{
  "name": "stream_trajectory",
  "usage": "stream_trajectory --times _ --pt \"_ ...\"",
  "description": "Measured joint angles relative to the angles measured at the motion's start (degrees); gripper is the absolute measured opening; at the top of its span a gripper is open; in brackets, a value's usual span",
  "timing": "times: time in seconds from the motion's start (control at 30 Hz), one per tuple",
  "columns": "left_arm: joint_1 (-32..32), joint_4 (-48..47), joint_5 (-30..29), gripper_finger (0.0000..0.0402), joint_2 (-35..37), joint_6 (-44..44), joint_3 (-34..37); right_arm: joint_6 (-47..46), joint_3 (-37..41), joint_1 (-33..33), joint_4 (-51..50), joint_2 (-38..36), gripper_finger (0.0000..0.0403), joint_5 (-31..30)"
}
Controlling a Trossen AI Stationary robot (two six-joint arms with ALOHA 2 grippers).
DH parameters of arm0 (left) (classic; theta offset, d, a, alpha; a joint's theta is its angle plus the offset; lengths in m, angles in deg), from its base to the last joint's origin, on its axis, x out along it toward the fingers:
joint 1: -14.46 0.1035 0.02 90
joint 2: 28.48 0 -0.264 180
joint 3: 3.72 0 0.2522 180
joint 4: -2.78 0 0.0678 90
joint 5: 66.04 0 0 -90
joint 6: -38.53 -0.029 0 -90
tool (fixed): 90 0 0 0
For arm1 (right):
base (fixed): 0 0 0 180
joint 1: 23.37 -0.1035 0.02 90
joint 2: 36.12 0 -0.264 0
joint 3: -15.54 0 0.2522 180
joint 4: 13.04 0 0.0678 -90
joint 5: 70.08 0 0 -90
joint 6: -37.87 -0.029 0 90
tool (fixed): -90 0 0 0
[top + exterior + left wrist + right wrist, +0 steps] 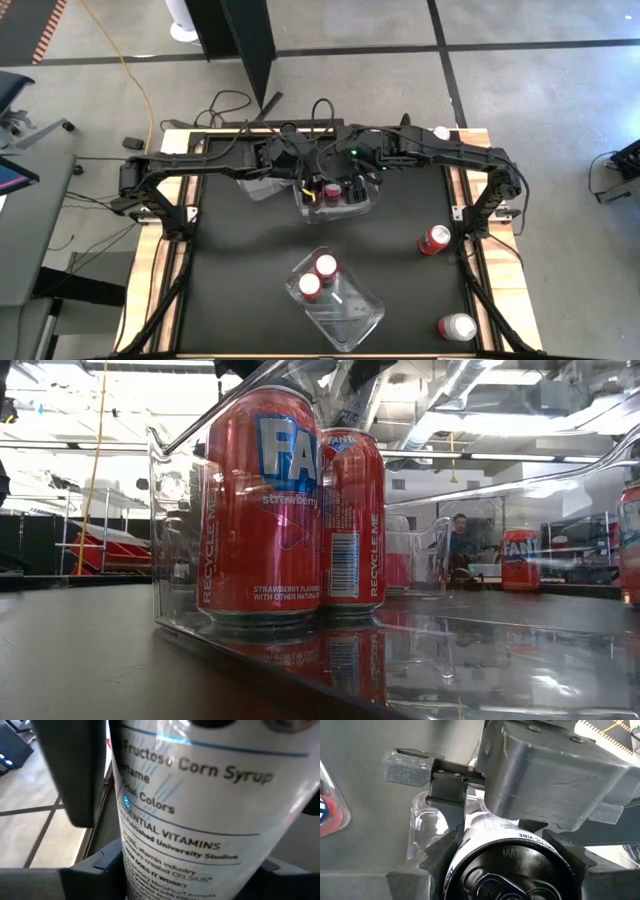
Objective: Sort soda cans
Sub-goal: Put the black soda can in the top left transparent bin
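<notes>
A white soda can with printed text (200, 810) and a dark top (502, 875) hangs between my two grippers over the far middle of the table. My left gripper (316, 176) and my right gripper (348, 172) are both shut on it. Under them stands a clear bin (340, 208) with a red can (331, 190) upright in it. A second clear bin (350, 315) near the front holds two upright red cans (318, 276). In the low view these cans (262, 510) stand close up. My left gripper has the can's printed side wall (125, 795) between its fingers. One finger (75, 775) lies against the wall; the can hides the other. The fingers lie across the can. The can is clear of the table. My right gripper pinches the can's body just under the top rim (465, 845), one notched finger (437, 857) on each side. The can's top faces this wrist's camera. The fingers slant down from the table's right side. The can is lifted clear above the far bin.
A red can (433, 238) stands on the mat at the right. A white can (457, 326) is at the front right corner, and another can (441, 132) is on the far right rim. Cables (240, 105) run behind the table.
</notes>
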Motion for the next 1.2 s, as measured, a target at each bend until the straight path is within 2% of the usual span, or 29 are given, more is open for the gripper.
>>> stream_trajectory --times 0.3,0.53,0.6,0.73,0.87,1.0,1.2 --pt "0.0 -0.7 0.0 0.0239 0.1 -0.4 0.0 -1.1 0.0 -0.2 0.0 0.0 0.0262 -0.1" --pt "0.1 -4.7 -1.0 0.0239 0.5 -0.9 0.2 -2.0 0.0 -1.7 0.0 -0.7 0.0382 -0.7" --pt "0.2 -5.2 -1.0 0.0239 0.8 -0.8 0.2 -2.1 0.0 -1.9 0.3 -0.9 0.0389 -1.3" --pt "0.6 -5.0 -0.9 0.0239 2.1 -0.6 1.2 -3.0 -1.4 -2.1 -0.9 -1.9 0.0378 -1.8" --pt "1.8 -4.7 -2.4 0.0239 6.2 -0.2 4.0 -3.4 -1.7 -2.7 -0.8 -4.6 0.0376 -2.2" --pt "4.1 -1.5 -2.3 0.0239 13.9 1.7 9.1 -3.7 -1.7 -3.2 -0.8 -7.4 0.0376 -3.6" --pt "8.7 4.9 -5.2 0.0239 25.3 7.5 20.8 -4.7 -1.7 -2.9 1.5 -11.4 0.0376 -4.0"
